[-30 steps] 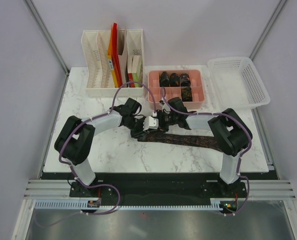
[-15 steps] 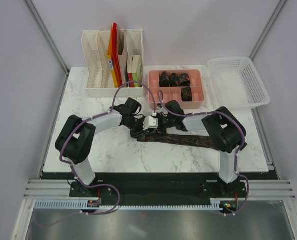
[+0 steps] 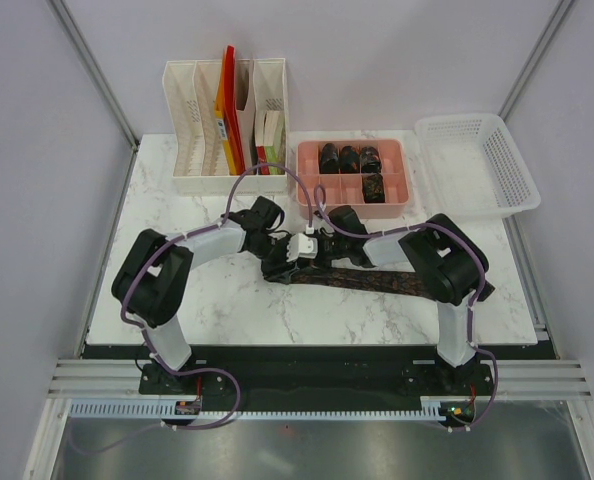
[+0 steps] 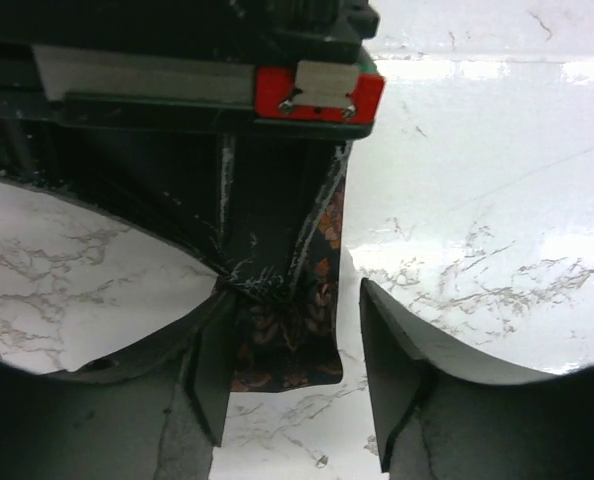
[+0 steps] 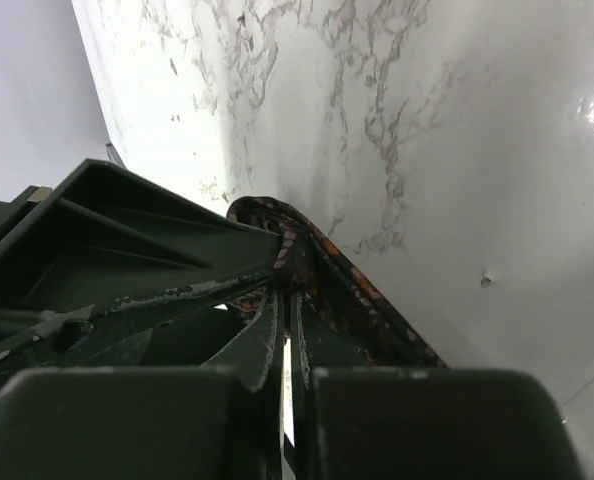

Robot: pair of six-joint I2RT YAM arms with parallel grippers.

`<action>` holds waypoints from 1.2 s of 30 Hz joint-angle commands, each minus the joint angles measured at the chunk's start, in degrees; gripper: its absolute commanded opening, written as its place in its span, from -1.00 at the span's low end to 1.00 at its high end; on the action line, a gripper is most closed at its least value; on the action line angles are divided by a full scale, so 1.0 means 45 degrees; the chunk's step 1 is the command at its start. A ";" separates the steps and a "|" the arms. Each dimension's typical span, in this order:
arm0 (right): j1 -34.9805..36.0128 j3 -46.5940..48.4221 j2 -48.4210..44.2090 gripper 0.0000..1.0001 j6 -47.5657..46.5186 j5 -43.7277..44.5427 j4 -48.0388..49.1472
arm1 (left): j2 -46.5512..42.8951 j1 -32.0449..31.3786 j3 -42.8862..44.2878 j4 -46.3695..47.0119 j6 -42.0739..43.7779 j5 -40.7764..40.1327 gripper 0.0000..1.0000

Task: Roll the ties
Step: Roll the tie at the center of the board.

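Observation:
One tie (image 3: pixel 377 280) lies as a long dark strip with a reddish pattern across the marble table (image 3: pixel 177 200), running right from the grippers. My right gripper (image 3: pixel 308 257) is shut on the tie's left end; in the right wrist view its jaws (image 5: pixel 289 290) pinch the folded fabric (image 5: pixel 362 300). My left gripper (image 3: pixel 280 265) is open around the same end: in the left wrist view (image 4: pixel 292 310) the tie's end (image 4: pixel 295 360) lies between its spread fingers, against the left one. Several rolled ties (image 3: pixel 349 158) sit in the pink tray (image 3: pixel 305 185).
A white file organizer (image 3: pixel 192 130) with papers and folders stands at the back left. An empty white basket (image 3: pixel 477 165) sits at the back right beside the pink tray. The two wrists are close together at the table's middle.
My right gripper has come down a little, with hardly any move sideways. The left arm has barely moved.

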 commanded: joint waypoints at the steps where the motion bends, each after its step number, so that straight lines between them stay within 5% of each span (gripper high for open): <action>1: 0.0054 0.0405 0.0113 -1.00 -0.1229 0.1007 -0.1543 | -0.0262 0.0189 -0.0107 -0.0310 -0.0043 -0.0100 0.24; 9: -0.0122 0.0561 0.0191 -1.00 -0.1719 0.1594 -0.2872 | -0.1885 0.0854 -0.0653 -0.0252 0.0815 -0.0158 0.44; 22: -0.0123 0.0990 0.0171 -1.00 -0.2130 0.1692 -0.3693 | -0.0598 0.0640 -0.0439 0.0412 0.0973 -0.0255 0.58; 31: -0.0025 0.0913 0.0601 -1.00 -0.1662 0.1458 -0.3011 | -0.1200 0.0386 -0.0576 0.0647 0.0641 -0.0315 -0.07; 36: 0.0053 0.0757 0.0562 -1.00 -0.1174 0.1185 -0.2289 | -0.1904 0.0171 -0.0401 0.0413 0.0465 -0.0295 -0.26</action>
